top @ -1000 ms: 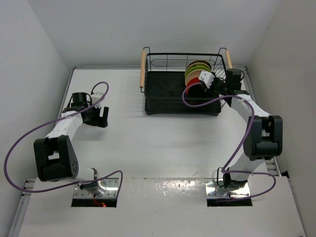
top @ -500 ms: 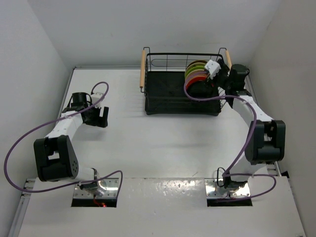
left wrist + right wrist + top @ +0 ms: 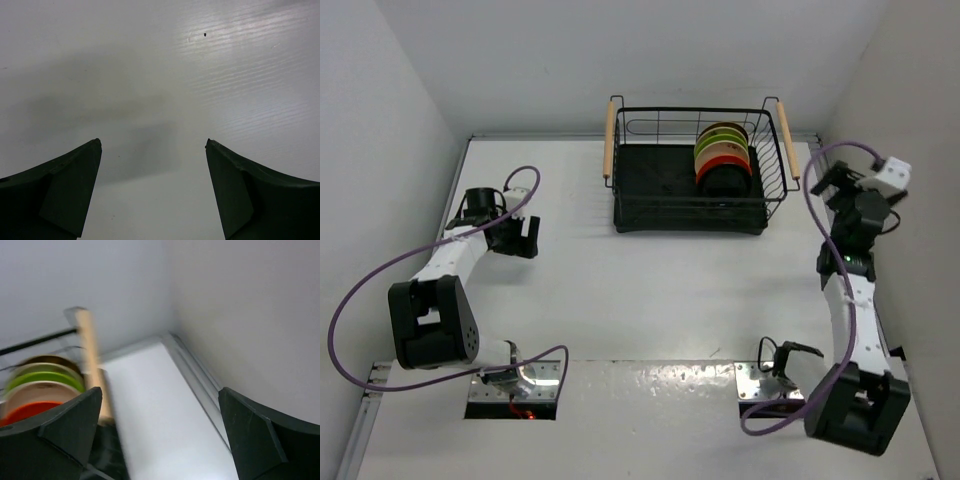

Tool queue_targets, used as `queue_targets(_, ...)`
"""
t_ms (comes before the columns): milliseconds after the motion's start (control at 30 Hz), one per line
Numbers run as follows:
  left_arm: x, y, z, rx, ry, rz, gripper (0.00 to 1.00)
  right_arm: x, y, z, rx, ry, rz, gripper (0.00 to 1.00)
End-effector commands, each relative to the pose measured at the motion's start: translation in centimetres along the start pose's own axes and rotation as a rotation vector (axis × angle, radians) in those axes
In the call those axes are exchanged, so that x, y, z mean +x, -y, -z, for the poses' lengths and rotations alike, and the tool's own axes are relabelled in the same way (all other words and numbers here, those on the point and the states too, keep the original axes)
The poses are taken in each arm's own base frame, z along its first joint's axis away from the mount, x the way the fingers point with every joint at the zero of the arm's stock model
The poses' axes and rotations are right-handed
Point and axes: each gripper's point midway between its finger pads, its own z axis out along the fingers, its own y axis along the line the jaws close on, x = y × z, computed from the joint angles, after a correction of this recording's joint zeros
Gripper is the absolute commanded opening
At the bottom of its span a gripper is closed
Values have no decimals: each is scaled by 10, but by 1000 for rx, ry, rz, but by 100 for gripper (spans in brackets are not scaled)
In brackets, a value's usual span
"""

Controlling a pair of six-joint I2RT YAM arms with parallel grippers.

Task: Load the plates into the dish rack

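Observation:
The dish rack (image 3: 655,180), black wire with two wooden handles, stands at the back of the table. Several plates (image 3: 722,160) stand on edge in its right part, with lime green and beige toward the back, then orange, and black in front. My right gripper (image 3: 828,180) hangs open and empty to the right of the rack, outside its right handle (image 3: 783,138). In the right wrist view the open gripper (image 3: 160,390) looks at bare table, with the plates (image 3: 40,390) and a handle (image 3: 90,360) blurred at the left. My left gripper (image 3: 529,238) is open over bare table at the left, as the left wrist view (image 3: 152,142) shows.
White walls close in the table at the back and on both sides. A raised rail (image 3: 200,385) runs along the table's right edge, close to my right gripper. Purple cables (image 3: 380,270) loop from both arms.
My right gripper opened inside the rack, rose past the plates, and swung out to the right of the rack. Its arm now stands along the right wall. The left arm has not moved.

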Motion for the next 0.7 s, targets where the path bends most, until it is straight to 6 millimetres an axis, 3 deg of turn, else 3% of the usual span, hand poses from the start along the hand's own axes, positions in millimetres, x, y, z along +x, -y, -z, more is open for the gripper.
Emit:
queue_targets(0,-11,-4,6,-21,52,3,90,75,76,41,363,-240,-219,99)
queue_targets(33,-11,-4,6,-21,52,3,90,73,80,51,381,-225,-255,99)
queue_targets(67,-13,-4,6,-24,60,1,90,103,86,66,410,-277,-245,99)
queue_targets(133,-12,-2,4,-10,55,14,90,112,87,76,420,-251,-273,99)
queue_targets(300,-12,6,1,11,57,-3,90,146,85,91,493,-307,-451,99)
queue_targets(333,-14,6,3,9,66,-6,90,145,92,92,545,-302,-467,99)
queue_targets(400,-14,6,3,9,66,-6,90,164,95,103,660,-393,-561,99)
queue_targets(433,-16,6,5,6,74,-8,90,160,96,102,689,-393,-592,99)
queue_targets(467,-16,7,5,7,74,1,90,176,99,113,750,-470,-572,99)
queue_targets(667,-16,9,9,13,87,-2,90,171,100,113,791,-496,-585,99)
